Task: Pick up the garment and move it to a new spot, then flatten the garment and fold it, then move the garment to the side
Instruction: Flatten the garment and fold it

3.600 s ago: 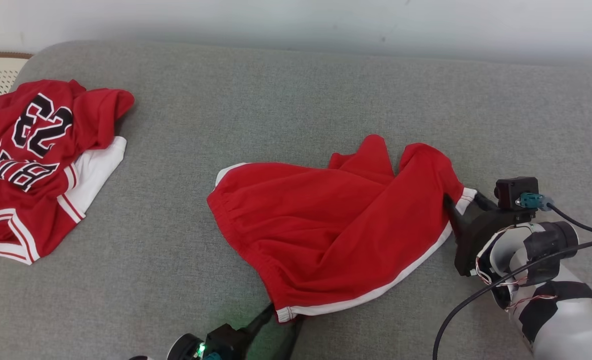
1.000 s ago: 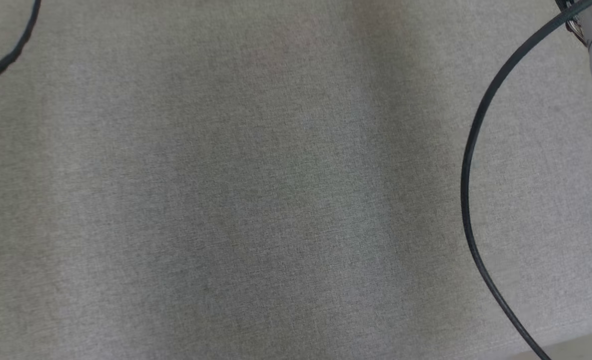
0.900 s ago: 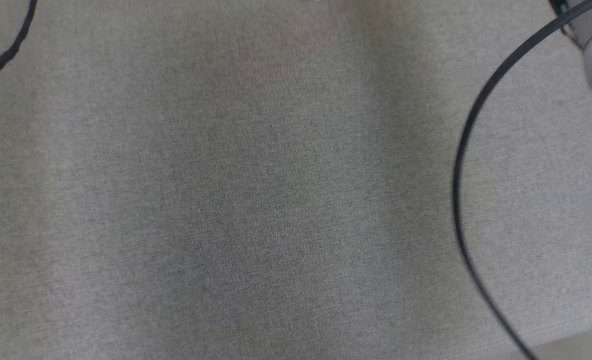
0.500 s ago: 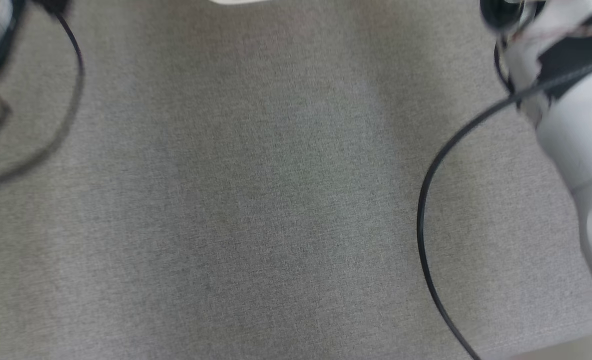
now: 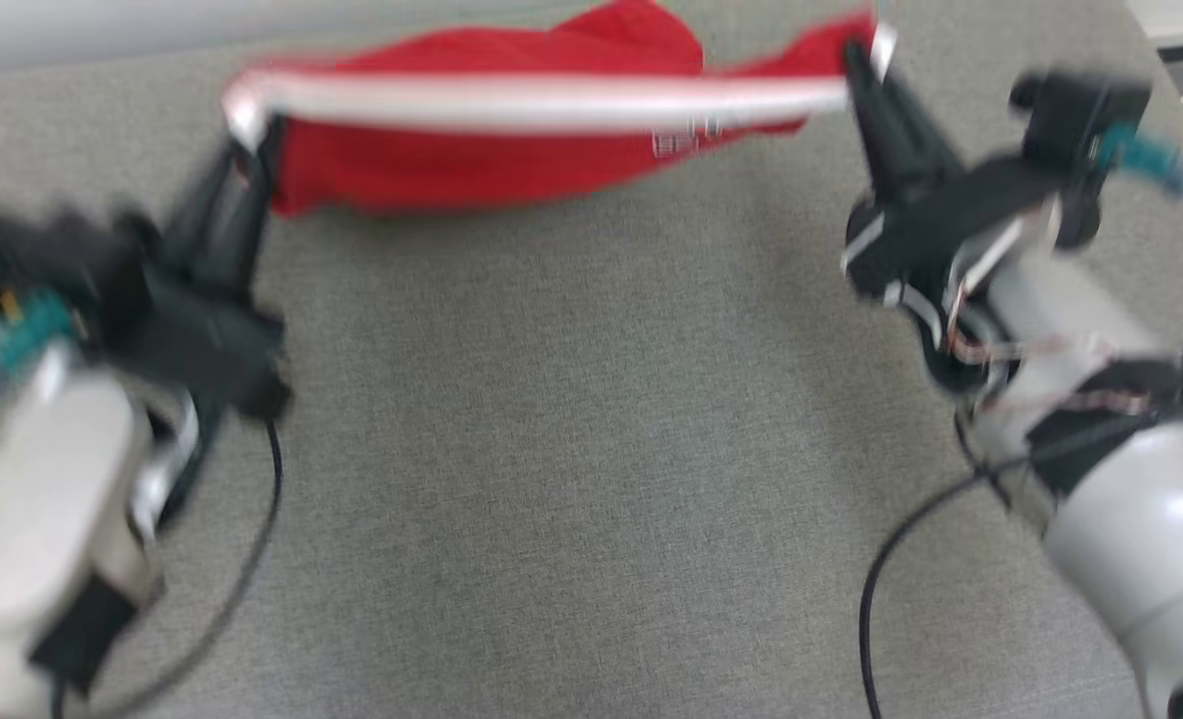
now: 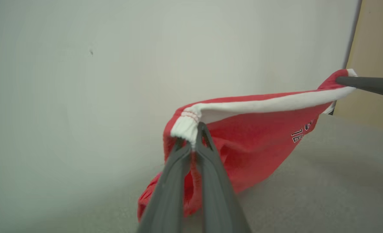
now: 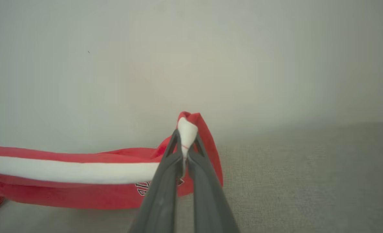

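The red shorts (image 5: 471, 165) hang stretched between the two arms over the far edge of the grey cushion (image 5: 591, 449), close to the pale wall behind it. The left gripper (image 5: 257, 140) is pinched tight on one white corner of the band. The right gripper (image 5: 859, 62) is closed just as firmly on the opposite corner, so the white stripe runs nearly straight from one to the other. Both wrist views show a small wad of white cloth squeezed at the fingertips, with almost no gap between the fingers. The red cloth sags below the stripe, and its lowest folds seem to reach the cushion, though blur in the head view makes that contact hard to confirm. The step in hand looks like carrying the garment to its new spot and laying it out flat. To do that well, both grips should hold closed and the arms should stay far enough apart that the stripe has no slack, without straining the pinched corners. The loose lower edge should land first, and both grippers should then draw evenly toward the near edge at the same height, so the cloth unrolls smooth rather than bunching. Neither grip should let go until the band itself lies on the cushion.
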Controlling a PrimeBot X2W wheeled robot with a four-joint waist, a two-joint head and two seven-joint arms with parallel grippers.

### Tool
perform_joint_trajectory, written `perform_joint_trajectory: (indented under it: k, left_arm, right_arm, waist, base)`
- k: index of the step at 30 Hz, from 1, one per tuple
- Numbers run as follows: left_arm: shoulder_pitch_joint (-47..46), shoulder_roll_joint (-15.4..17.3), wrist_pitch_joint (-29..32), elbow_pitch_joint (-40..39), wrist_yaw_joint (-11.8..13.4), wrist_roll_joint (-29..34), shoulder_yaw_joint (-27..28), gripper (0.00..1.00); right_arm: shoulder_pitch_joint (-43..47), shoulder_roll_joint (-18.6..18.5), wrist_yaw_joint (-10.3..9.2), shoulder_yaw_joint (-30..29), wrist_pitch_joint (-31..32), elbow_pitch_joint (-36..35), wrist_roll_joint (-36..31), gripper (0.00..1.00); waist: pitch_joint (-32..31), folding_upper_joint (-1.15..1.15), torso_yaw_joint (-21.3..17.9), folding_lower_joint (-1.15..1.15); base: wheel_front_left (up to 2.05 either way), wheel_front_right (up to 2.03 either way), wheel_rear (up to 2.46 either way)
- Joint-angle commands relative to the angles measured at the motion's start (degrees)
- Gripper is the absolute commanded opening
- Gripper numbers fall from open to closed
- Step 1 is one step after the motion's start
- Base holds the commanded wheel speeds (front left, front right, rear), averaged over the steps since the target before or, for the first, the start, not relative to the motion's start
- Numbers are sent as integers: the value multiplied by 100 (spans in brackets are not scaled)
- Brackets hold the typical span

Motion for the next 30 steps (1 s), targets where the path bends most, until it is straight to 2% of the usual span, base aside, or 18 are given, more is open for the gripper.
perform_joint_trajectory:
  k: [1, 6, 12, 21, 29, 30]
  left_arm:
    - [366, 100, -33, -186, 109, 48, 13, 0]
    - [1427, 8, -29, -817, 396, 67, 91, 0]
    - [2451, -166, -29, -1007, 463, 236, 108, 0]
    - [3764, -597, -29, -1123, 466, 579, 397, 0]
    - [4645, -1012, -29, -875, 298, 907, 442, 0]
    - [4645, -1012, -29, -875, 298, 907, 442, 0]
  right_arm:
    - [307, -24, -6, -51, -41, -143, -10, 0]
    - [1179, -138, -6, -118, -48, -593, -268, 0]
    - [2252, -366, -6, -451, -34, -1045, -425, 0]
    - [3852, -547, -6, -1268, 245, -1880, -681, 0]
    - [5405, -236, -6, -2383, 932, -2865, -1131, 0]
    - [5405, -236, -6, -2383, 932, -2865, -1131, 0]
  waist:
    - [-127, 0, 25, 1]
    - [-294, 0, 90, 1]
    - [-539, 0, 212, 1]
    - [-978, 0, 357, 1]
    - [-1225, 0, 541, 1]
    - [-1225, 0, 541, 1]
  base:
    - [0, 0, 0]
    - [0, 0, 0]
    - [0, 0, 0]
    - [0, 0, 0]
    - [0, 0, 0]
    - [0, 0, 0]
